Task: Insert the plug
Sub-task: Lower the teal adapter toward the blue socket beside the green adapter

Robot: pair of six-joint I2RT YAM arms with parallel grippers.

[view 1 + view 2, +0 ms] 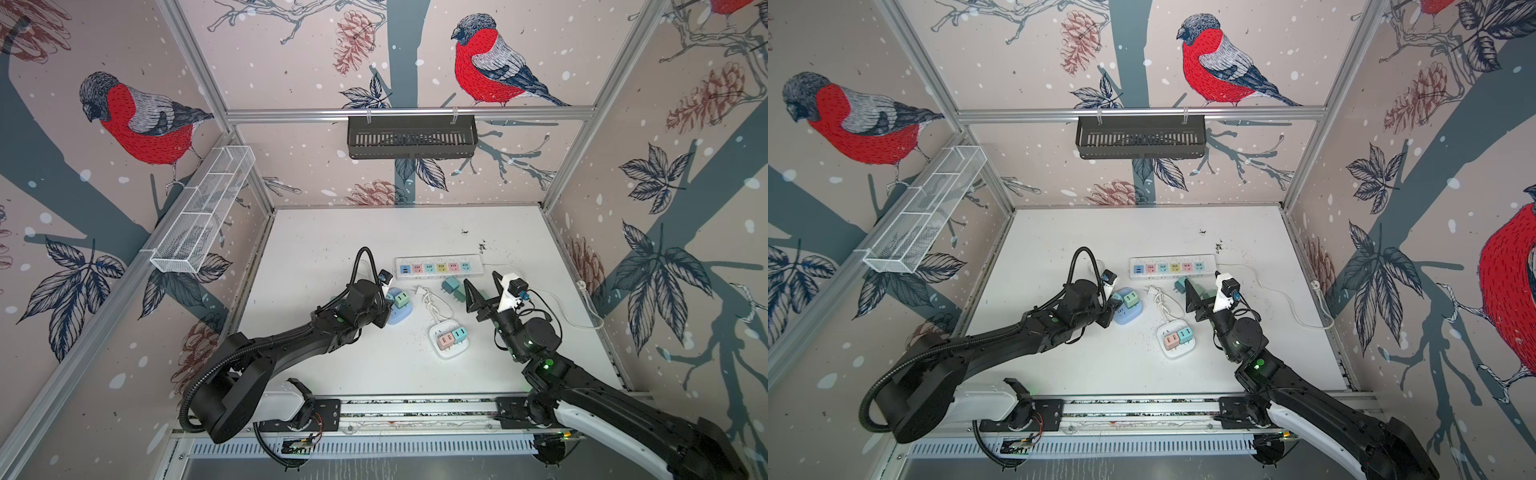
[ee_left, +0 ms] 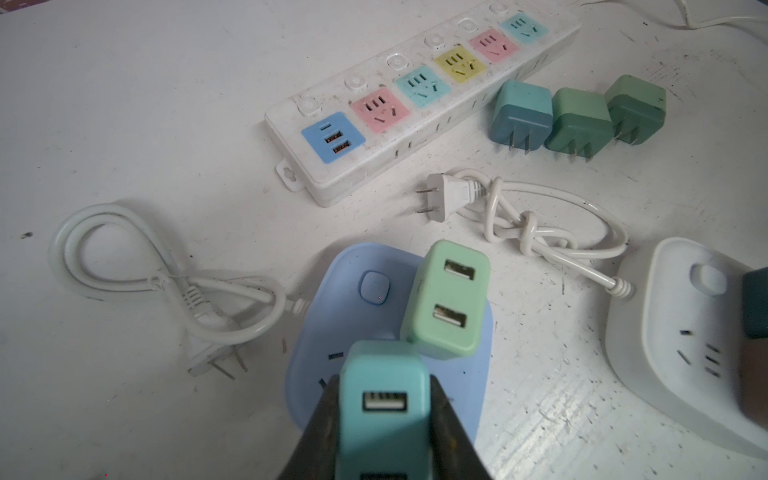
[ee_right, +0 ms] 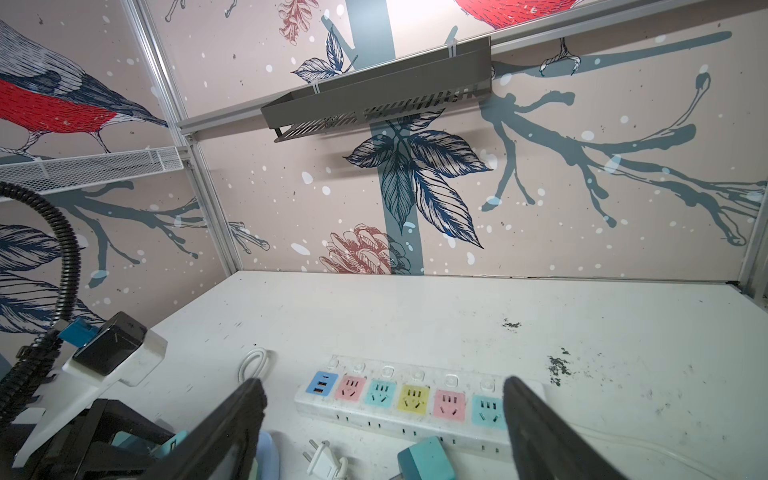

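Left wrist view, item one: teal plug (image 2: pixel 382 374), clamped by its flanks between the left fingers (image 2: pixel 326 415), which are closed tight on it, USB face toward the camera (prongs presumably on the far side, hidden). Position: directly over the blue socket block (image 2: pixel 345 291), beside the green plug (image 2: pixel 446 299) seated there. It is held square, in my judgement, so the prongs meet the slots straight. Whether they have entered cannot be told.

Item two: right fingers (image 3: pixel 245 411), spread wide, holding nothing, beyond the block toward the power strip (image 3: pixel 415 399), likely parked clear.

Both top views add the arms' stances over the desk (image 1: pixel 332 232) but largely hide the teal plug. Only the right wrist view confirms the empty gap.
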